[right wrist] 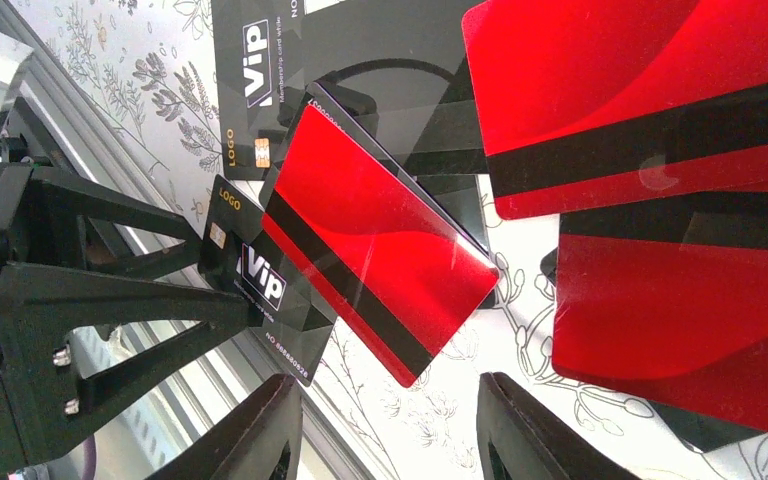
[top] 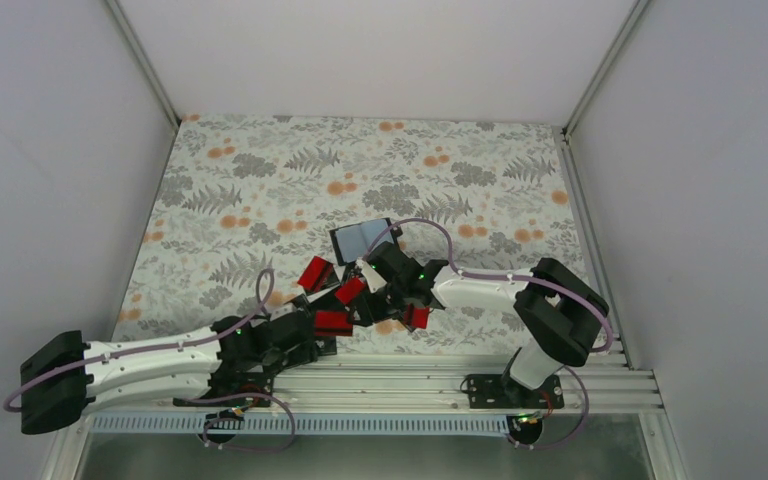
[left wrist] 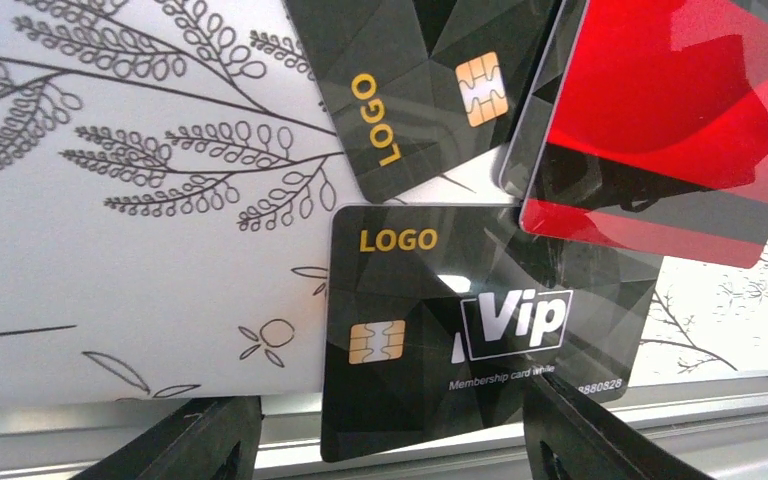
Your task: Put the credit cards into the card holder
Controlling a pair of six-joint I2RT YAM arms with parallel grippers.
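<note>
The credit cards lie in a loose red and black pile (top: 352,298) near the front of the floral mat. Just behind the pile the card holder (top: 360,240) lies open, its light blue-grey inside up. A black VIP card (left wrist: 460,320) overhangs the mat's near edge. My left gripper (left wrist: 390,455) is open, a finger on either side of that card's near end. In the right wrist view those left fingers (right wrist: 160,320) flank the same card (right wrist: 260,280). My right gripper (right wrist: 390,430) is open over bare mat, just short of a red card (right wrist: 380,240).
An aluminium rail (top: 410,375) runs along the mat's near edge, right under the left fingers (left wrist: 190,440). More red cards (right wrist: 690,320) and another black card (left wrist: 420,90) overlap close by. White walls close in the mat (top: 260,170) on three sides.
</note>
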